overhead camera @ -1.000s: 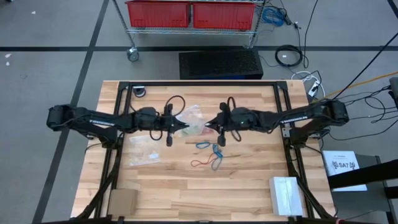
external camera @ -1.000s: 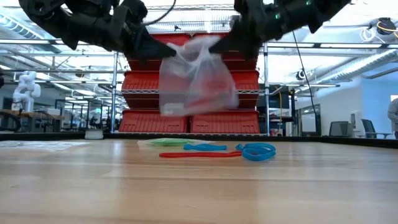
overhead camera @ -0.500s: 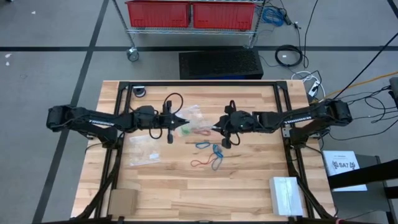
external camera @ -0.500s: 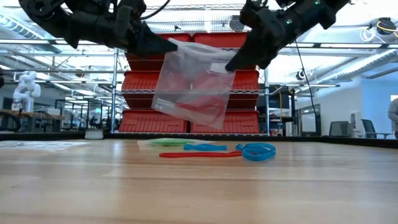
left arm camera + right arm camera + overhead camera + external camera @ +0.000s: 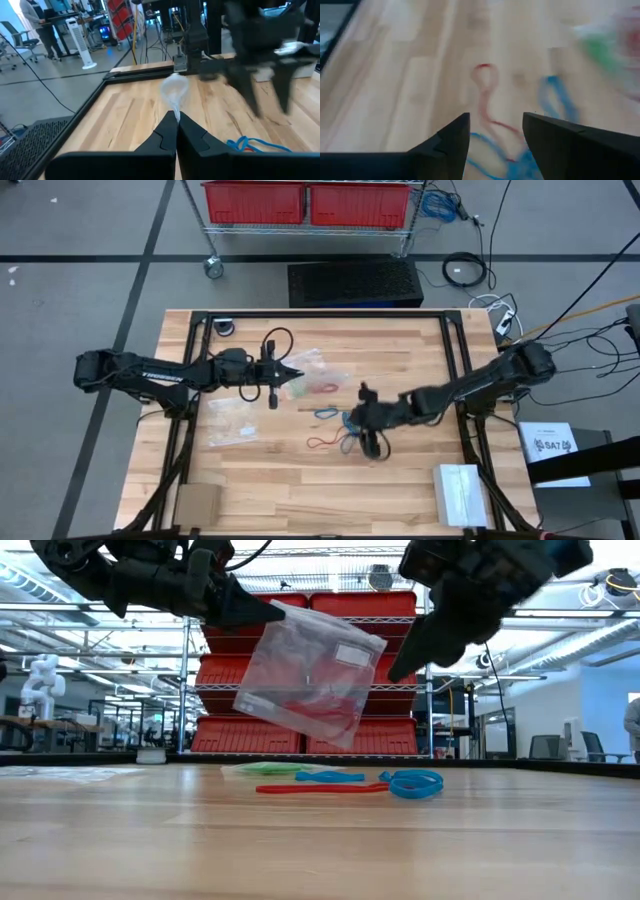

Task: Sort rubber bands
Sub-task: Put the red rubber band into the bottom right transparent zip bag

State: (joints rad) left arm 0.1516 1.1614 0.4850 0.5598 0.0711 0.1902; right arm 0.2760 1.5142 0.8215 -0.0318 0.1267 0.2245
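A clear plastic bag [image 5: 305,685] with red rubber bands inside hangs above the table from my left gripper [image 5: 298,377], which is shut on it. Loose rubber bands lie on the wood right of centre: red [image 5: 485,85] and blue. They also show in the low view, red [image 5: 320,788] and blue [image 5: 415,782]. My right gripper [image 5: 495,135] hovers open over these loose bands [image 5: 335,442], touching nothing, apart from the bag. My left gripper pinches an upper corner of the bag [image 5: 174,97] between its two shut fingers. The fingers lie about level and point from the table's left toward its right. The bag hangs aslant below and beyond the fingertips, clear of the table.
A second clear bag [image 5: 232,423] lies flat on the table's left half. A brown cardboard box [image 5: 198,502] sits at the near left corner and a white box [image 5: 460,490] at the near right. Red bins [image 5: 305,202] stand on a shelf beyond the far edge.
My right gripper has opened and let go of the bag, then gone toward the table's near edge and down over the loose bands. The bag, before held up between both grippers, now hangs tilted from my left gripper alone.
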